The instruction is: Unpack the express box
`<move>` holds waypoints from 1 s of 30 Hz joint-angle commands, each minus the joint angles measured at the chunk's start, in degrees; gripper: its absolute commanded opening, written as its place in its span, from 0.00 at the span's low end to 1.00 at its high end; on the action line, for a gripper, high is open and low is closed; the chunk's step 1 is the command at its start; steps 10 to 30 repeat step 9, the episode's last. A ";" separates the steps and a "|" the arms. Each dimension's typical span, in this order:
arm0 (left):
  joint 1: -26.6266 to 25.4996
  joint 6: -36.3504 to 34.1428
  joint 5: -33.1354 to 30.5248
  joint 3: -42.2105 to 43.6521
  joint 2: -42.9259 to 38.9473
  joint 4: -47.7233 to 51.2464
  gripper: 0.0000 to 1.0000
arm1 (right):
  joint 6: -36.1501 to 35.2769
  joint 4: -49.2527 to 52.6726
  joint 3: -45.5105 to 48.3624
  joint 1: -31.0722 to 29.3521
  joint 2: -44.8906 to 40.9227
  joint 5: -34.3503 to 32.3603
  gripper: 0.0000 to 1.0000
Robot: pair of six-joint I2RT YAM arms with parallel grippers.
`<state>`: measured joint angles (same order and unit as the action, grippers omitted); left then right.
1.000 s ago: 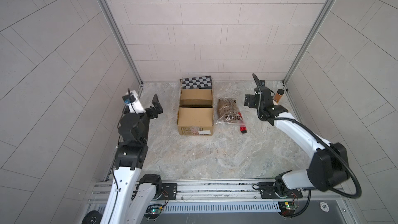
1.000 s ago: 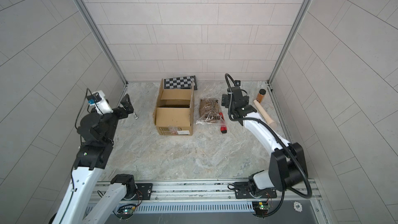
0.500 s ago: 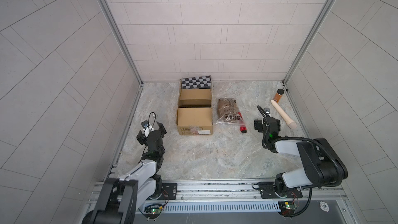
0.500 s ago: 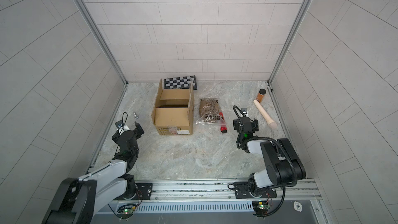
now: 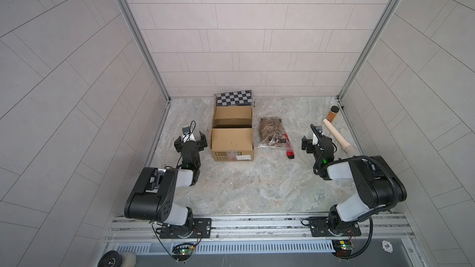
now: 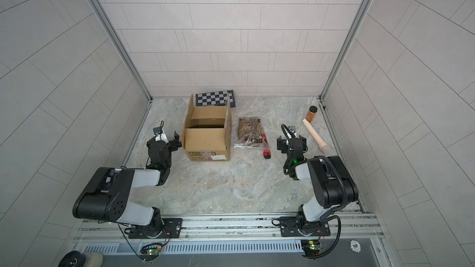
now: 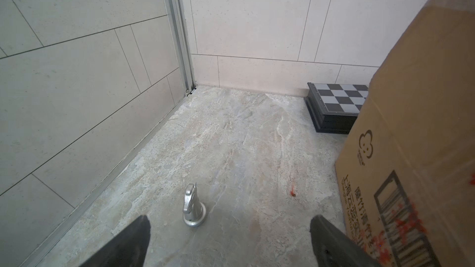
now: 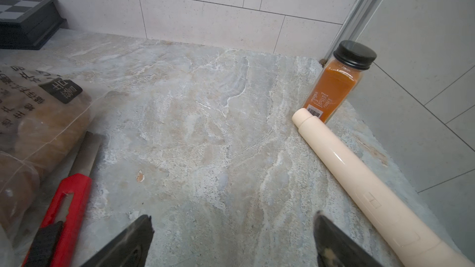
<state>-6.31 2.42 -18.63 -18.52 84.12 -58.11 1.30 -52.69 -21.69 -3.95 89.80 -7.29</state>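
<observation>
The express box (image 5: 232, 139) stands toward the back middle of the table (image 5: 257, 183), top flaps open, labelled face toward me. A brown panel lies across the near half of the opening and only a dark slot shows behind it, so I cannot tell whether anything is left inside. Close behind it lies the checkered board case (image 5: 234, 98).

To the box's right lies a clear bag of brown goods (image 5: 272, 130) with a red utility knife (image 5: 289, 151) at its edge. Further right, by the wall, a cream cylinder (image 5: 336, 138) lies with one end at an orange spice bottle (image 5: 333, 114).

My left gripper (image 7: 228, 227) sits low just beside the box's left wall, jaws wide apart and empty, with a silver chess knight (image 7: 193, 208) standing just ahead of it. My right gripper (image 8: 232, 227) is low too, jaws spread and holding nothing, between knife and cylinder.

I judge the unpacking nearly finished. To close it well I'd lift one arm straight up, clear of the knight or the bottle, then bring it over the opening and look inside.
</observation>
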 commanded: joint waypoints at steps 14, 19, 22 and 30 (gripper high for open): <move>-0.56 -2.03 0.88 -1.19 0.17 1.80 1.00 | -0.89 0.13 -0.54 0.17 0.73 -0.02 0.99; -0.56 -2.03 0.88 -1.19 0.17 1.80 1.00 | -0.89 0.13 -0.54 0.17 0.73 -0.02 0.99; -0.56 -2.03 0.88 -1.19 0.17 1.80 1.00 | -0.89 0.13 -0.54 0.17 0.73 -0.02 0.99; -0.56 -2.03 0.88 -1.19 0.17 1.80 1.00 | -0.89 0.13 -0.54 0.17 0.73 -0.02 0.99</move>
